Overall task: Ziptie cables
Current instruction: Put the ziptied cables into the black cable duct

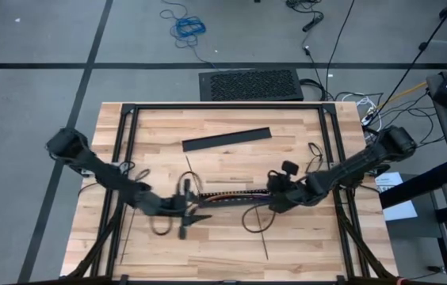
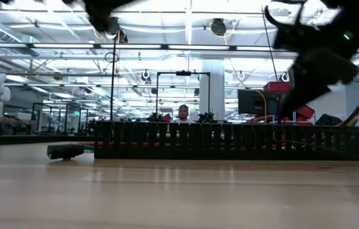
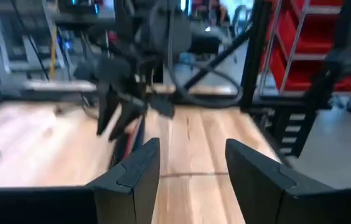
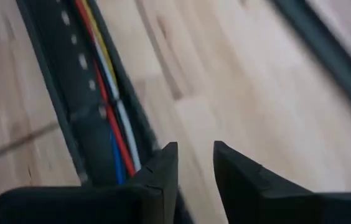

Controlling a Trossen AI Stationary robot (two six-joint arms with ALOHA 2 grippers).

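The cables (image 1: 227, 191), thin red, yellow, white and blue wires (image 4: 110, 93), lie lengthwise in a long black slotted channel (image 1: 223, 197) at mid-table. Thin black zipties lie flat on the wood, one (image 1: 265, 237) near the front and one (image 1: 189, 168) beyond the channel's left end. My left gripper (image 1: 198, 212) hovers at the channel's left end, level, open and holding nothing (image 3: 191, 149). My right gripper (image 1: 273, 202) slants down over the channel's right end. Its fingers (image 4: 195, 152) stand a narrow gap apart, with bare wood between them.
A flat black strip (image 1: 227, 140) lies on the far half of the table. A black frame (image 1: 223, 107) runs around the tabletop. In the low view a small dark cylinder (image 2: 65, 151) lies left of the channel (image 2: 230, 143). Bare wood shows along the near edge.
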